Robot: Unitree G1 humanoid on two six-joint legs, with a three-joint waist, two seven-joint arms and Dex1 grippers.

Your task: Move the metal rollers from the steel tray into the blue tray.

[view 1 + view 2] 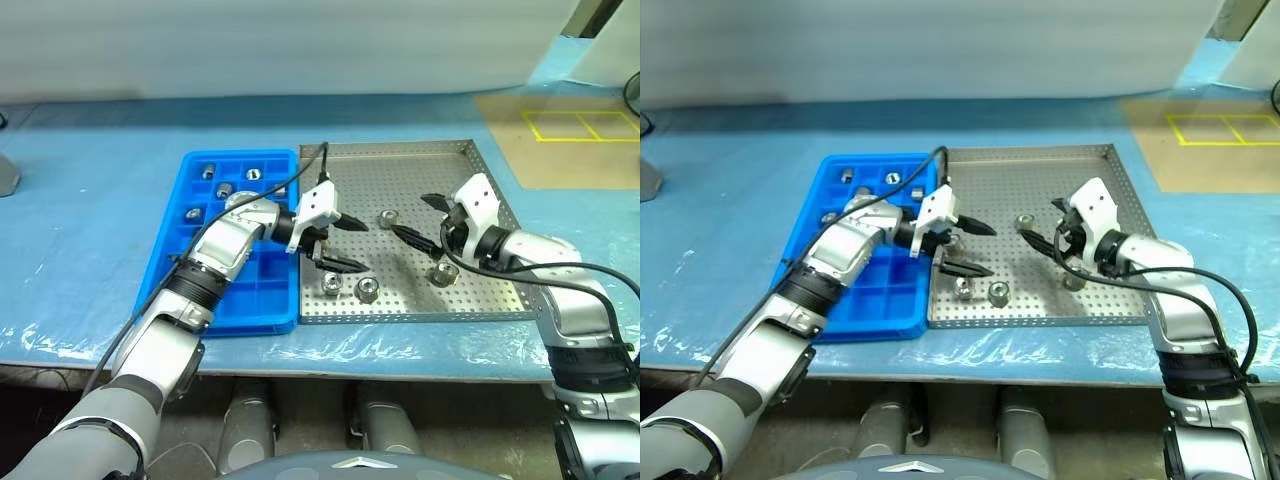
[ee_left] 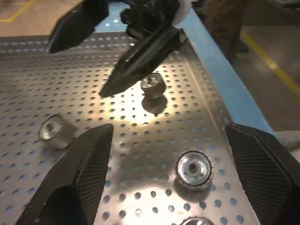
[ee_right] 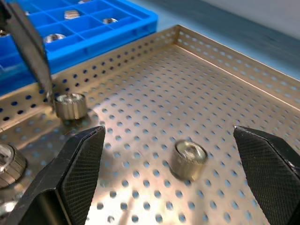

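Presently positioned over the steel tray [image 1: 470,165]: both grippers, facing each other across its perforated floor. Left gripper [image 1: 337,245] reaching in from the blue tray [image 1: 165,262] side, black fingers [image 2: 84,173] spread apart, nothing between them, tips above the left part of the steel tray. Right gripper [image 1: 420,222] reaching in from the right side, fingers [image 3: 77,164] spread wide, likewise empty, tips pointing toward the tray centre. Five of the metal rollers [image 1: 366,289] visible on the steel tray floor: two side by side near the front rim, just below the left gripper's lower finger; one [image 1: 389,217] near the centre, between the two grippers; one [image 1: 442,272] to the front right, just beneath the right gripper; one by the left rim, behind the left gripper. Left wrist view: one roller [image 2: 193,169] upright between the spread left fingers, another [image 2: 153,85] farther on close to the tip of the opposing right finger, a third [image 2: 54,131] lying tilted off to the side. Right wrist view: one roller [image 3: 187,159] tilted between the spread right fingers, another [image 3: 71,105] upright near the tray wall beside the left gripper's fingertip. Blue tray alongside the steel tray's left rim, touching or nearly so, with several rollers [image 1: 208,171] sitting in its far compartments, another in a nearer compartment behind the left arm. Both trays resting on a blue-covered table [image 1: 80,220].
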